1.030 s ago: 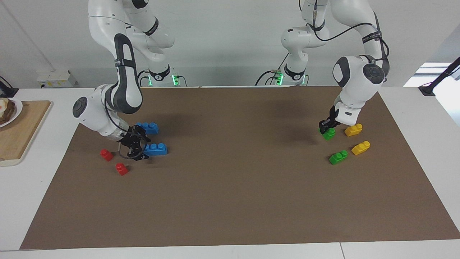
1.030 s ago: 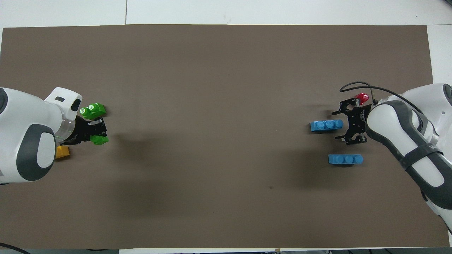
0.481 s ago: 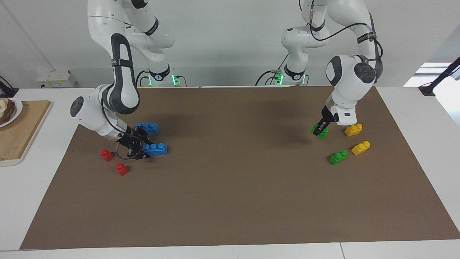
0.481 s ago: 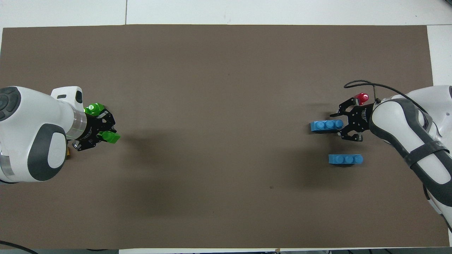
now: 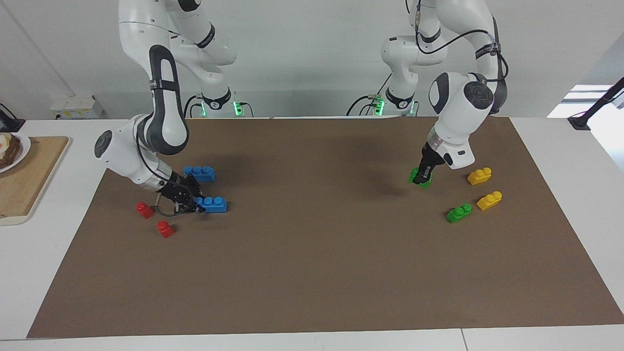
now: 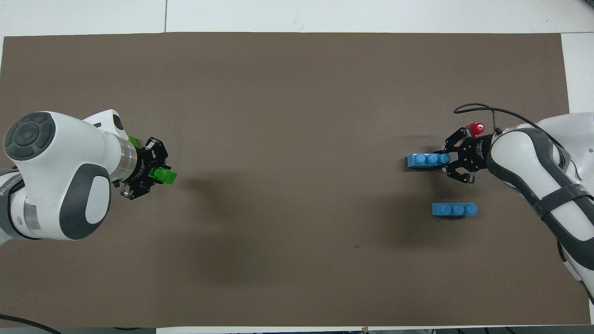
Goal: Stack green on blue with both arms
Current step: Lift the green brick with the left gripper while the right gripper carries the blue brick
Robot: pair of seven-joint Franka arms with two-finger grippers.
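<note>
The left gripper (image 5: pixel 422 176) pinches a green brick (image 5: pixel 420 178), lifted well above the brown mat (image 5: pixel 312 273) near the mat's edge at the left arm's end, toward the robots' side. Just beside it on the mat lie a second green brick (image 5: pixel 458 213) and two yellow bricks (image 5: pixel 479 176).

The right gripper (image 5: pixel 190 202) is pressed together on one end of a blue brick (image 5: pixel 211 204) resting low at the mat's edge at the right arm's end. A second blue brick (image 5: pixel 200 172) lies nearer the robots; two red bricks (image 5: pixel 145 209) sit beside the gripper.

The end grip looks risky: the blue brick could swing or tilt when raised, so the studs would miss the green brick's underside. The green brick seems held at one end too and could twist.

The mat covers a white tabletop (image 5: pixel 565 146). A wooden board (image 5: pixel 29 180) sits at the tabletop's corner by the right arm, and a pale wall (image 5: pixel 302 58) rises above the robots.
</note>
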